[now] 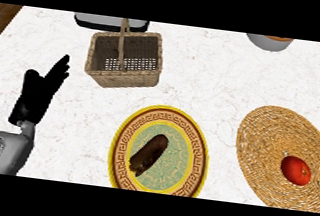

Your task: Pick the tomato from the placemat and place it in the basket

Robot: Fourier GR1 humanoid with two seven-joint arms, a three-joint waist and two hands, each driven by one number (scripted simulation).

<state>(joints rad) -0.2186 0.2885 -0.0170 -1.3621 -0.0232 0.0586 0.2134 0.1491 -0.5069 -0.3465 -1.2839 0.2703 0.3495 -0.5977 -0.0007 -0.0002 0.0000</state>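
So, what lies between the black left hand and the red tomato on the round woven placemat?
In the head view, a yellow-rimmed patterned plate carrying a dark brown elongated item lies between the black left hand and the red tomato.

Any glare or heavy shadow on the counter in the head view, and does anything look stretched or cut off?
Head view: even light, no glare on the white counter, no shadow hiding the tomato. Head view again: the round plate and woven placemat look taller than wide; the bowl at the top edge is cut off.
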